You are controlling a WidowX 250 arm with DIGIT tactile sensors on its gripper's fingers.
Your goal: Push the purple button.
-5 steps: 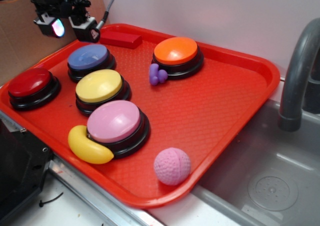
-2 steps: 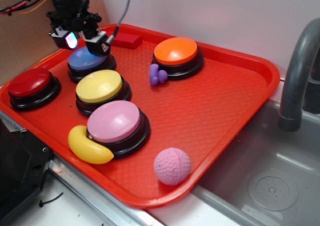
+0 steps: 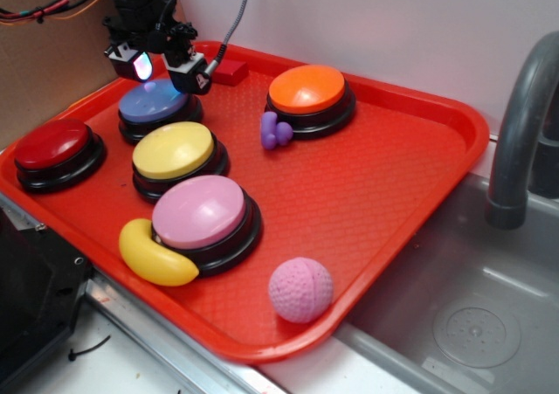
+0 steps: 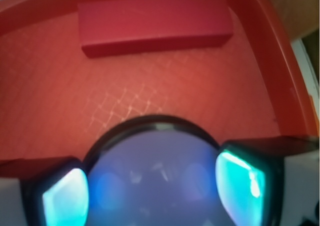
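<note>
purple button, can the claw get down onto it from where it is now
Probably yes. The claw hangs open right over the purple button, its fingers straddling the dome in the wrist view, and nothing sits between them. The red block lies behind, clear of the way.

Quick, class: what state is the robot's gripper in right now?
Gripper: open, holding nothing, jaws spread above the purple button.

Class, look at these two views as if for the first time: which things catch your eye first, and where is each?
The red tray fills the exterior view, with five big domed buttons on it. At its far left corner the tool, fingers apart and glowing, hangs above the purple button; in the wrist view that button sits between the lit pads. Nearer the front, the pink button sits beside a yellow banana toy.
</note>
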